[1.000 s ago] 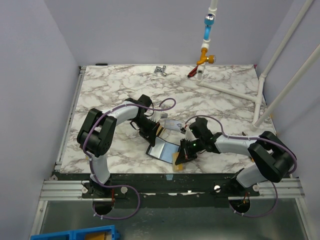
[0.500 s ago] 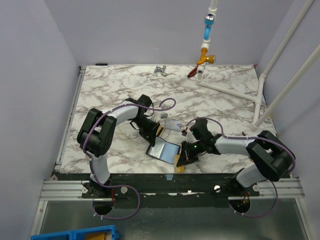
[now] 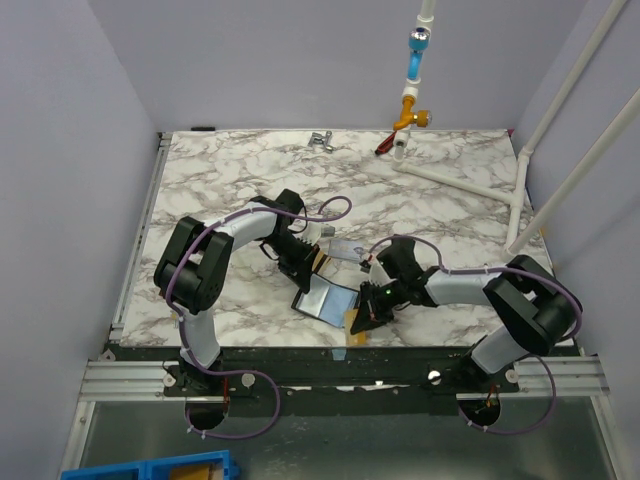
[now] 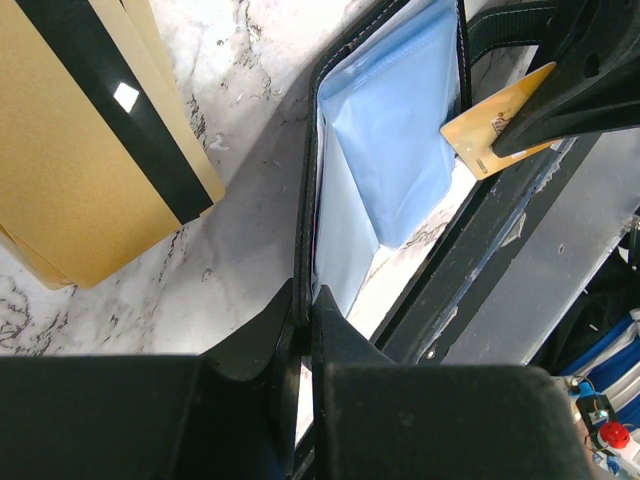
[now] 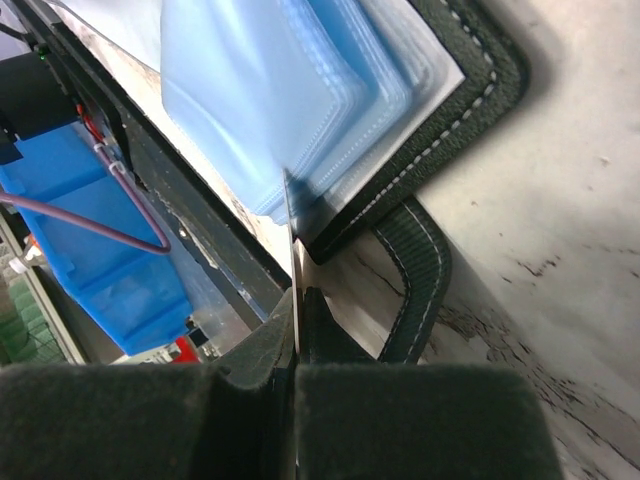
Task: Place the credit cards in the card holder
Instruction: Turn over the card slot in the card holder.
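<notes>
The card holder lies open on the marble table, close to its near edge, with its bluish sleeves facing up. The left gripper is closed almost fully on the holder's black far rim and pins that side in place. The right gripper is clamped flat on a gold card, held edge-on at the holder's near right corner. The card's leading corner sits over the lining; whether it has entered a sleeve I cannot tell. A grey-blue card lies on the table just beyond the holder, between the two arms. Gold-tan striped cards rest beside the holder, next to the left gripper. The likeliest failure is that the card rides over the stacked sleeves instead of into one, because the sleeve mouths lie nearly flat and close together. A push at that angle could also shove the whole holder, and the left gripper's hold is only a thin pinch on the rim, so it might slip or let the cover fold. The card is gripped by a narrow strip, so resistance at the tip could pivot it between the pads. All this happens by the table's near edge — a card that is let go there could slide off. The clasp tab curls right beside the right fingers and might snag.
</notes>
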